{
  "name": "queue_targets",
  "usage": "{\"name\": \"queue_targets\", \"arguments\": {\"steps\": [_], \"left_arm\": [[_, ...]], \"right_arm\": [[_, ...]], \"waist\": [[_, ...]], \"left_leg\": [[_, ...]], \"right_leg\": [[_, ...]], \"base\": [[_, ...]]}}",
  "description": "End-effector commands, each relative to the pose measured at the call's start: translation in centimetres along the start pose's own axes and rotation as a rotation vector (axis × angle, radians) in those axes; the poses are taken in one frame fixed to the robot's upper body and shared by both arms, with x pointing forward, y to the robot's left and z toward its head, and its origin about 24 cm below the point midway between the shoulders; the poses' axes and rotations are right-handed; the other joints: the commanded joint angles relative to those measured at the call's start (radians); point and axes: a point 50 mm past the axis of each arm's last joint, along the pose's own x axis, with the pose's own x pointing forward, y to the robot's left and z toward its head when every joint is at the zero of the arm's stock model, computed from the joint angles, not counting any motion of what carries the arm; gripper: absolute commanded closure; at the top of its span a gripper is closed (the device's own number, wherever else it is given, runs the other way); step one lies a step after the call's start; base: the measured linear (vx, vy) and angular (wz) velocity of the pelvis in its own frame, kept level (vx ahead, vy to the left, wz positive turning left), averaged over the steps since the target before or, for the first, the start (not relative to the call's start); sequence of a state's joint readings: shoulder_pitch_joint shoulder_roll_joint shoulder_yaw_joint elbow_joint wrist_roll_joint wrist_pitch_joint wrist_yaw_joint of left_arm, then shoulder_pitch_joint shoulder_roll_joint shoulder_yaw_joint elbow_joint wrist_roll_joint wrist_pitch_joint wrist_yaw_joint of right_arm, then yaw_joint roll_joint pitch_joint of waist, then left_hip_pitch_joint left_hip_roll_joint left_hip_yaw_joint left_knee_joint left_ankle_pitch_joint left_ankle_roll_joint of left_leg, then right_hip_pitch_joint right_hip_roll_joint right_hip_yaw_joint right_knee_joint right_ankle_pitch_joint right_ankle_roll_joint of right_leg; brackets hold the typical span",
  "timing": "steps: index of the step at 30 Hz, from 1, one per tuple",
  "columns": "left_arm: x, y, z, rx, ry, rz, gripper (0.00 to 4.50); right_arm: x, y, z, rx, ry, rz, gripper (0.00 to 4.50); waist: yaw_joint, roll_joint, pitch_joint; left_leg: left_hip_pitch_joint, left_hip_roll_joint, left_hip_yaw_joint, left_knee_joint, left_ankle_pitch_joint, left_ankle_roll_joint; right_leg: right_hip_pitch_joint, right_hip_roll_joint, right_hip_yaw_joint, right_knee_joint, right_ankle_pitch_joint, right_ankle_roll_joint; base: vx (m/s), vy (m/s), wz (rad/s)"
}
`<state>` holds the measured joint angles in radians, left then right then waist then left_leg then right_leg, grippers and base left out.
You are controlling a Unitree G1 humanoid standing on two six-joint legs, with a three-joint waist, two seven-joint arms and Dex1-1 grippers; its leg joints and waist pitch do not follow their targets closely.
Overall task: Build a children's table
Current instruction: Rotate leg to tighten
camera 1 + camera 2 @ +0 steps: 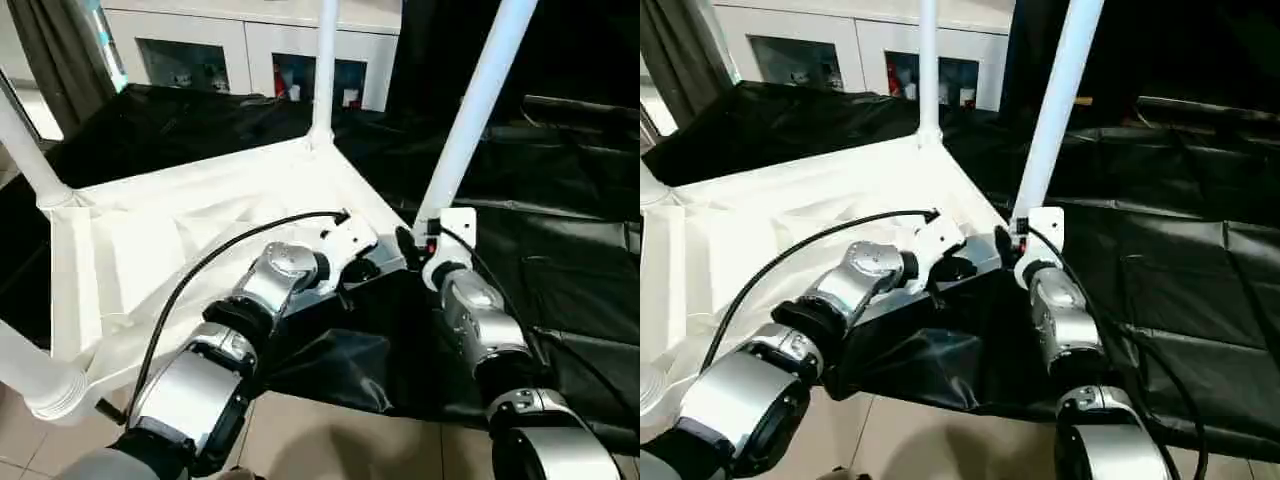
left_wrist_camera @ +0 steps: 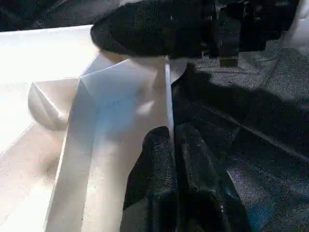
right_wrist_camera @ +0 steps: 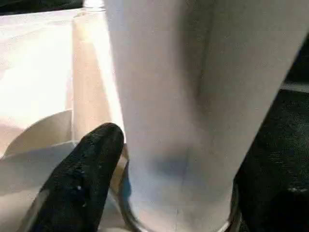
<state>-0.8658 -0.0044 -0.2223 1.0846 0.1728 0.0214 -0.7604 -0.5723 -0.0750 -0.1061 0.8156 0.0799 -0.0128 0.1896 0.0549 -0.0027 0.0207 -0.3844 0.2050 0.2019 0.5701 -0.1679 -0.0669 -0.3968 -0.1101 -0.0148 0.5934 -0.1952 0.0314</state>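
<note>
Setting: black sheet (image 1: 560, 250) over the floor, white cabinet (image 1: 250, 45) behind.
Tabletop (image 1: 190, 240): upside down on the sheet, four legs standing in its corner sockets.
Near leg (image 1: 470, 120): tilted, base in the corner socket.
Right hand (image 1: 420, 245): fingers either side of that leg's base, grip uncertain.
Left hand (image 2: 174, 145): pinching the tabletop's rim.
Risk: the leg may be half-seated; a sideways push could lever it out or slide the tabletop.

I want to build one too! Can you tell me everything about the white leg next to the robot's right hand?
The leg is a long, smooth white tube, plastic by its look. It stands a little tilted in the round socket at the near right corner of the upside-down tabletop, which lies on black sheeting. Its top runs out of view. The right gripper is at its base, one black finger beside it.
</note>
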Motion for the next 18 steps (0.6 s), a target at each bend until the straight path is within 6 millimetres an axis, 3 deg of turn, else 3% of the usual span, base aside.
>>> {"name": "queue_targets", "arguments": {"steps": [1,2,6,10,11,14,18], "left_arm": [[0.8,-1.6,-1.7,-0.044,0.05,-0.068,4.5],[0.3,-1.3,-2.0,-0.036,0.058,-0.097,4.5],[-1.2,-0.3,-3.0,-0.023,0.093,-0.149,4.5],[-2.6,0.6,-3.7,-0.007,0.127,-0.186,4.5],[-3.3,0.9,-3.9,0.001,0.134,-0.216,4.5],[-4.2,1.3,-4.0,0.008,0.124,-0.261,4.5],[-5.0,1.6,-4.1,0.009,0.112,-0.297,4.5]], "right_arm": [[0.2,3.1,-0.8,-0.022,0.038,0.17,0.83],[-0.1,2.7,-0.5,-0.032,0.022,0.237,0.83],[-1.2,1.2,0.3,-0.102,-0.013,0.403,0.83],[-2.5,-0.2,0.7,-0.139,0.0,0.56,0.83],[-3.1,-1.2,0.9,-0.148,0.009,0.607,0.83],[-3.5,-2.3,1.4,-0.161,0.01,0.634,0.83],[-3.9,-3.3,1.8,-0.173,0.015,0.662,0.83]], "waist": [[-0.004,-0.011,-0.041],[-0.004,-0.018,-0.042],[-0.003,-0.018,-0.044],[0.001,-0.02,-0.044],[0.0,-0.024,-0.043],[0.0,-0.021,-0.043],[0.005,-0.026,-0.042]], "left_leg": [[0.016,0.015,-0.009,-0.073,-0.291,0.032],[0.015,0.014,-0.009,-0.071,-0.291,0.038],[0.01,0.014,-0.006,-0.062,-0.22,0.076],[0.011,0.014,-0.006,-0.06,-0.201,0.097],[0.011,0.017,-0.004,-0.059,-0.201,0.106],[0.014,0.02,-0.004,-0.059,-0.206,0.101],[0.016,0.024,0.0,-0.057,-0.198,0.099]], "right_leg": [[0.027,-0.016,0.007,-0.081,-0.216,-0.172],[0.029,-0.016,0.006,-0.08,-0.21,-0.173],[0.035,-0.016,0.007,-0.069,-0.091,-0.2],[0.042,-0.014,0.005,-0.067,-0.06,-0.222],[0.04,-0.014,0.006,-0.065,-0.051,-0.236],[0.037,-0.015,0.006,-0.062,-0.059,-0.256],[0.037,-0.014,0.005,-0.056,-0.038,-0.28]], "base": [[0.0,0.0,0.0],[0.0,0.0,0.0],[0.0,0.0,0.0],[0.0,0.0,0.0],[0.0,0.0,0.0],[0.0,0.0,0.0],[0.0,0.0,0.0]]}}
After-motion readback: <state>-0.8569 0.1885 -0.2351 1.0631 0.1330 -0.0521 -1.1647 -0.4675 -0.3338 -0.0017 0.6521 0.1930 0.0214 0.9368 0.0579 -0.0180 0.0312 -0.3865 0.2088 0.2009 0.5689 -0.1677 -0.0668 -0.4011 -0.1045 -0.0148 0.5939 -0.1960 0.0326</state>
